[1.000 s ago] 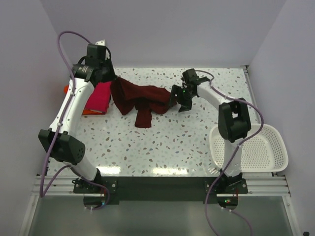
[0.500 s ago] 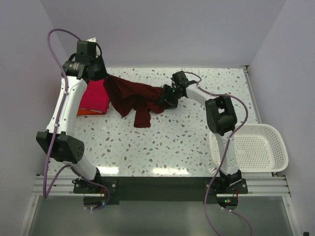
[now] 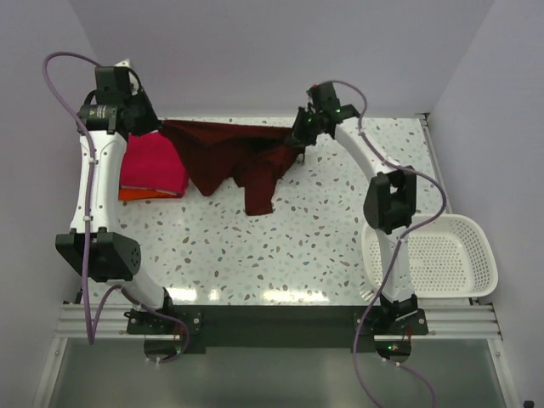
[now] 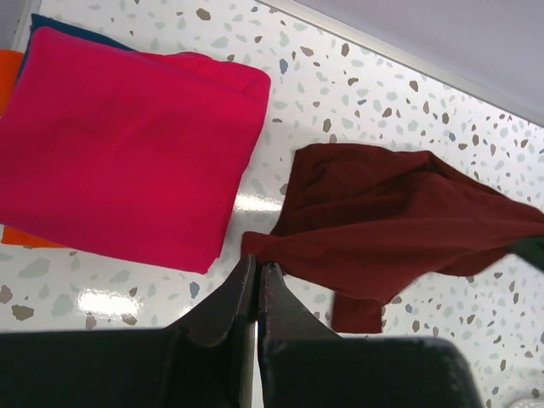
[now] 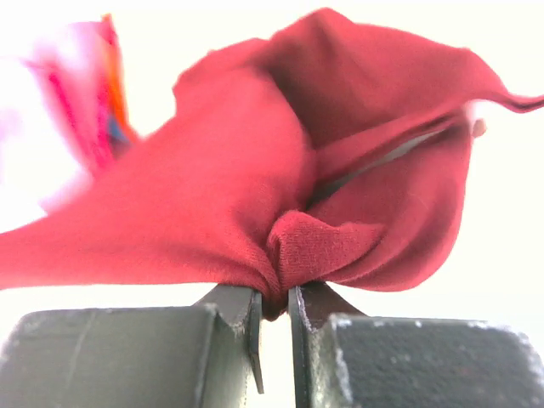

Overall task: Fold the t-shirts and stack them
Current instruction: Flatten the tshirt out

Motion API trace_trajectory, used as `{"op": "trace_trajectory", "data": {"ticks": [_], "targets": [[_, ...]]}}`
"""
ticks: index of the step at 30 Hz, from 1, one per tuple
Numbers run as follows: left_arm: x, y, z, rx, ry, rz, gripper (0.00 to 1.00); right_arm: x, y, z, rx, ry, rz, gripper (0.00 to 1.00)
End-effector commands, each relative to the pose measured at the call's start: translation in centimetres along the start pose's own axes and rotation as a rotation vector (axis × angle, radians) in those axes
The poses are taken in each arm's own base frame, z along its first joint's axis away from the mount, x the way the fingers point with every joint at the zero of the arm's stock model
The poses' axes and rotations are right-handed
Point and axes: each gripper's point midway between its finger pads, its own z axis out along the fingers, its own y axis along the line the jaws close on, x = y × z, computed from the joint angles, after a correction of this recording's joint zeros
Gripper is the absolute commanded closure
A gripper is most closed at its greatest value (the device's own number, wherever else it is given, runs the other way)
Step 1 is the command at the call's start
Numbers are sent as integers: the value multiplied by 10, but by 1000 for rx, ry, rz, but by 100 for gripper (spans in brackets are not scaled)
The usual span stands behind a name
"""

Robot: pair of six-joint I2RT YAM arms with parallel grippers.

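While taut between left tool (image 4: pixel 257 274) and right tool (image 5: pixel 274 308), maroon t-shirt (image 3: pixel 223 153), sleeves indistinct.

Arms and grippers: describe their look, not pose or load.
The left arm and right arm have white links, black joints and looping lilac cables. The left gripper and right gripper have dark, flat, tapering fingers.

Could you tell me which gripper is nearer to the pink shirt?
Left gripper: right beside the pink shirt. Right gripper: at the far end of the maroon shirt.
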Motion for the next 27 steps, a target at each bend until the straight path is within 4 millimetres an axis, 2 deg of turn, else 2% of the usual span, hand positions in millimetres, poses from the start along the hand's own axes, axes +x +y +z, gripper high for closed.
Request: {"op": "trace_trajectory", "data": {"ticks": [1,3,5,6,8,9,11,12,14,15,17,18,20,21,24,27], "targets": [[-34,17,-26,12,-124,-47,100,-82,26,-146,57,-301,-162,100],[-31,23,-26,8,-118,-55,100,-88,33,-174,83,-336,-239,100],[-28,26,-28,1,-120,-59,100,-83,38,-187,81,-335,-286,99],[-21,29,-25,-9,-103,-62,100,-71,31,-182,99,-292,-288,97],[-17,33,-28,-22,-112,-65,100,-46,32,-177,100,-236,-326,92],[-7,37,-23,-32,-89,-70,100,-24,22,-170,118,-178,-329,82],[-2,38,-26,-29,-92,-74,100,9,24,-161,101,-110,-336,70],[10,42,-20,-38,-63,-76,100,32,19,-159,73,-53,-321,53],[19,43,-20,-34,-52,-77,100,50,13,-159,64,-17,-283,45],[31,48,-14,-45,-22,-78,100,63,2,-156,82,17,-271,41],[41,48,-13,-36,-9,-80,100,65,-4,-169,106,-16,-275,36],[53,51,-8,-35,20,-82,100,70,-13,-167,127,-9,-268,32],[59,44,-7,11,20,-83,100,67,-23,-171,141,-22,-230,31],[70,46,-3,13,44,-87,100,68,-28,-165,136,-14,-207,31],[81,48,-1,17,59,-91,100,67,-43,-144,106,11,-116,32],[90,49,-1,19,79,-91,100,64,-46,-121,74,32,-84,33]]}}
